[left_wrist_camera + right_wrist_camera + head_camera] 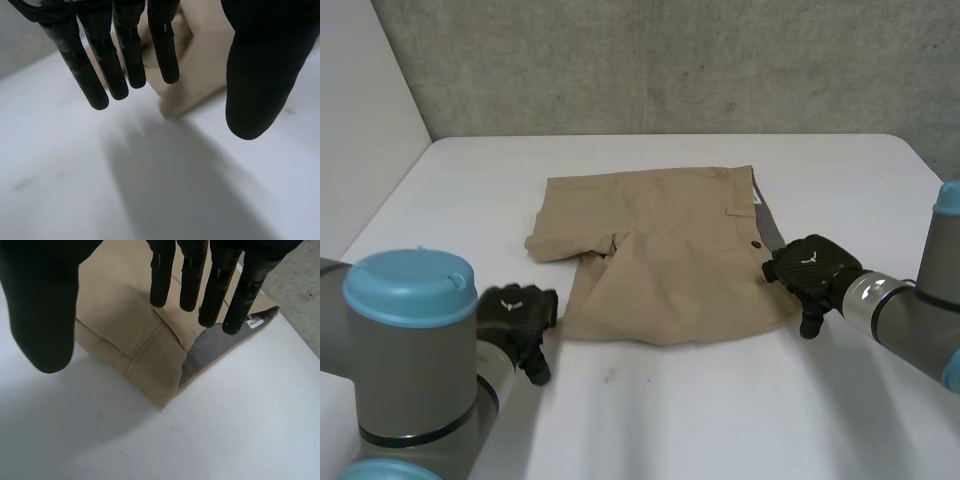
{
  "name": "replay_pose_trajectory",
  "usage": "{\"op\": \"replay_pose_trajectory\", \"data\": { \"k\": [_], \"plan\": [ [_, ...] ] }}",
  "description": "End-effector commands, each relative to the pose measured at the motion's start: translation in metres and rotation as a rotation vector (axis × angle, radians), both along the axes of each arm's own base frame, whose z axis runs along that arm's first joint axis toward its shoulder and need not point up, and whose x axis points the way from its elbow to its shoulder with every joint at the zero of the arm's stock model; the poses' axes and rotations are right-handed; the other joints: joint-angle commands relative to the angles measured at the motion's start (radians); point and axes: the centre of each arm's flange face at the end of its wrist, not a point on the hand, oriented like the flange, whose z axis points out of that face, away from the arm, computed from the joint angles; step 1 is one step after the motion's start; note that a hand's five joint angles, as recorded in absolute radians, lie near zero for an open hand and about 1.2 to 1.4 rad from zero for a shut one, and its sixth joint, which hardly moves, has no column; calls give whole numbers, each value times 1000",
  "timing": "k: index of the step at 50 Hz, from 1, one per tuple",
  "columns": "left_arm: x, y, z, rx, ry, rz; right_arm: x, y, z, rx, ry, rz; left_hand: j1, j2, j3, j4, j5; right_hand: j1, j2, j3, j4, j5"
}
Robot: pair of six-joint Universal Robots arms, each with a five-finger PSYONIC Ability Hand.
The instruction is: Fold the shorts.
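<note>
Shorts (665,255) are lying flat, left robot hand (517,315) and right robot hand (812,268) hovering wide-open, each needing a square corner pinch.

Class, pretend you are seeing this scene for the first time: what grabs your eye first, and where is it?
The tan shorts lie flat in the middle of the white table, with grey waistband lining showing at their right edge. The left robot hand sits by the near leg hem corner and the right robot hand at the waistband end, both black and open, holding nothing.
</note>
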Motion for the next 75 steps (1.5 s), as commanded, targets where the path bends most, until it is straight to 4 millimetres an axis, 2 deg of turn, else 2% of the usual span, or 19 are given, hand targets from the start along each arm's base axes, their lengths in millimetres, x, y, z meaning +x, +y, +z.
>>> {"op": "replay_pose_trajectory", "data": {
  "k": [1,3,7,11,12,21,27,37,49,53,56,59,60,64,65,68,69,73,75],
  "plan": [
    [-6,-5,-28,65,34,-10,-2,-15,-26,-59,-19,-7,92,99,100,94,97,188,133,128,129,145],
    [-9,-8,-31,50,45,-12,-2,-16,-31,-47,-17,-7,80,87,89,82,85,197,141,137,138,153],
    [-15,-17,-31,13,69,-13,-1,-21,-36,-58,-19,-11,-14,-7,-5,-12,-9,373,317,312,314,329],
    [-22,-25,-37,-11,82,-19,0,-27,-36,-81,-23,-13,-84,-77,-76,-82,-79,757,701,697,698,713],
    [-25,-28,-38,-22,87,-20,0,-29,-34,-88,-29,-18,-108,-101,-99,-106,-103,1007,951,946,948,963],
    [-39,-43,-46,-63,111,-31,0,-27,-29,-90,-41,-29,-111,-104,-102,-109,-106,1009,954,949,950,966],
    [-48,-56,-49,-116,122,-42,-1,-22,-17,-95,-63,-41,-91,-83,-82,-88,-85,1009,954,949,950,966],
    [-63,-74,-51,-253,63,-99,-3,-18,-13,-78,-86,-62,86,93,95,88,91,1009,954,949,950,966],
    [-67,-85,-65,-259,20,-128,-4,-16,-9,-71,-85,-66,274,281,282,276,279,1009,954,949,950,966],
    [-69,-84,-65,-249,30,-156,-4,-16,-8,-67,-88,-68,484,492,493,487,490,1009,954,949,950,966],
    [-68,-85,-63,-251,34,-159,-3,-16,-7,-63,-99,-74,801,808,810,803,806,1009,954,949,950,966],
    [-67,-86,-58,-260,35,-156,-3,-17,-6,-59,-109,-79,805,812,813,807,810,1009,954,949,950,966],
    [-67,-86,-55,-265,36,-157,-3,-16,-5,-53,-113,-82,805,812,813,807,810,1009,954,949,950,966],
    [-65,-83,-22,-313,62,-149,-4,-15,8,-58,-129,-90,805,812,813,807,810,1009,954,949,950,966],
    [-62,-79,-7,-327,71,-148,-4,-14,12,-57,-130,-91,805,812,813,807,810,1009,954,949,950,966],
    [-57,-72,23,-363,96,-141,-6,-11,33,-61,-130,-95,805,812,813,807,810,1009,954,949,950,966],
    [-53,-67,46,-399,119,-138,-7,-10,38,-55,-130,-98,805,812,813,807,810,1009,954,949,950,966],
    [-43,-52,90,-478,172,-140,-11,-3,61,-46,-134,-102,805,812,813,807,810,1009,954,949,950,966],
    [-40,-48,99,-496,184,-140,-11,0,70,-56,-147,-103,805,812,813,807,810,1009,954,949,950,966]
  ]
}}
